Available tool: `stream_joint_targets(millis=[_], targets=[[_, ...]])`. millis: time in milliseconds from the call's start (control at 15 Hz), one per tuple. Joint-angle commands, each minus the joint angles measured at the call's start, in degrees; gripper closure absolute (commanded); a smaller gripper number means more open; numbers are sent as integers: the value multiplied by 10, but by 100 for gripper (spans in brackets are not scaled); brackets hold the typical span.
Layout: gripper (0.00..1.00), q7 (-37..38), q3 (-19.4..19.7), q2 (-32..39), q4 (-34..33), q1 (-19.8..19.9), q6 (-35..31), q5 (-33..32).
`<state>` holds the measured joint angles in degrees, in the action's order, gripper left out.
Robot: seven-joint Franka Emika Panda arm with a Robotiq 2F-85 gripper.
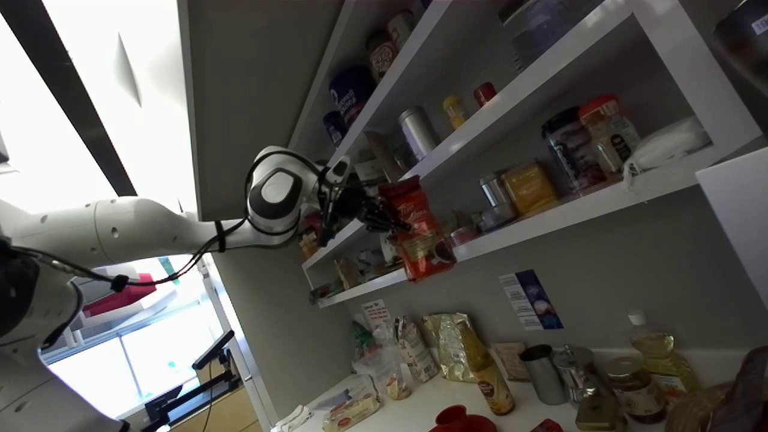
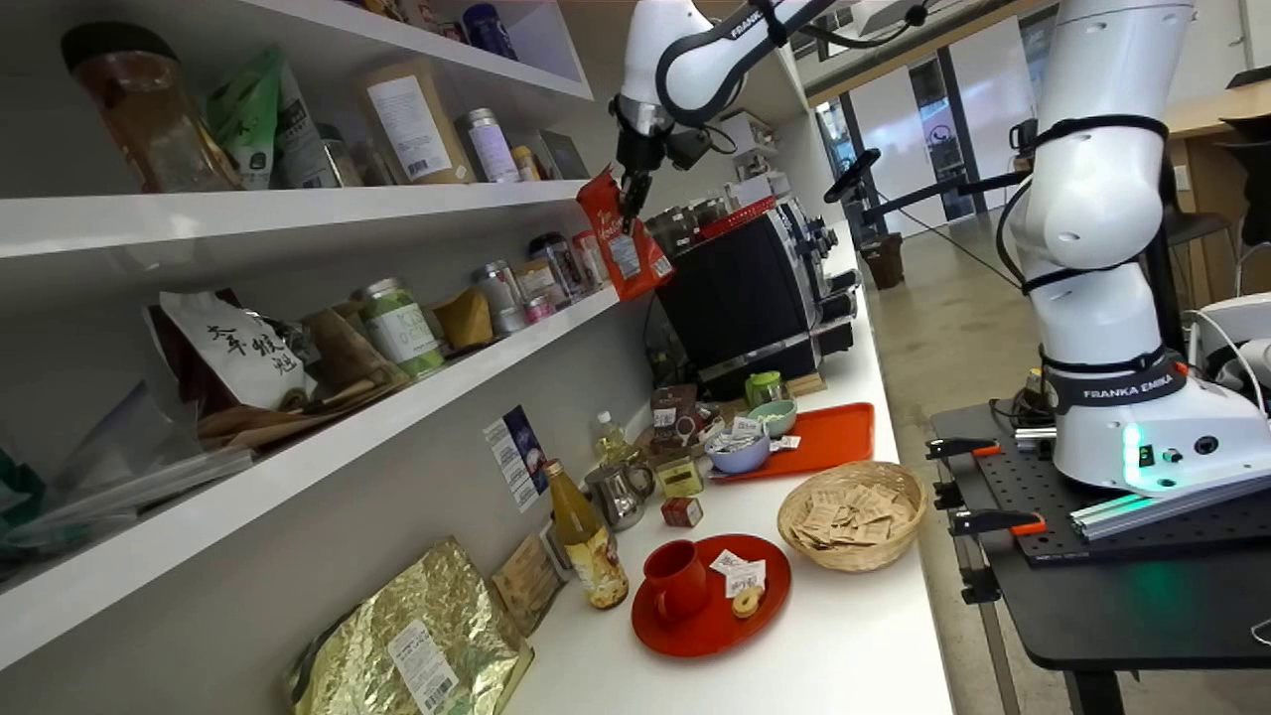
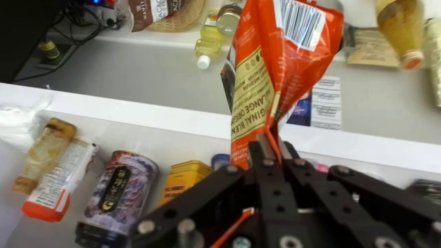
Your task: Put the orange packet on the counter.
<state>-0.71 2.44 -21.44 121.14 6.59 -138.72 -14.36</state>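
The orange packet is a glossy orange-red bag with a yellowish printed band. In both exterior views it hangs in the air by the front edge of the lower shelf, high above the counter; it also shows as the orange packet. In the wrist view my gripper is shut on a pinched fold of the packet, which spreads out beyond the fingertips, barcode showing. The counter is the pale worktop below the shelves; its other end shows as the counter.
The lower shelf carries jars, tins and packets. On the counter stand a red plate with a mug, a wicker basket, an orange tray, a sauce bottle and a gold bag. A black machine stands farther back.
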Motion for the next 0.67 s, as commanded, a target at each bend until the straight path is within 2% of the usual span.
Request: stream_joint_targets(millis=[0,200,600], targets=[[100,-65,-5,-52,59,-59,29,56],[100,-108,-18,-52,84,-112,34,93],[100,-174,-60,27,88,-205,34,149]])
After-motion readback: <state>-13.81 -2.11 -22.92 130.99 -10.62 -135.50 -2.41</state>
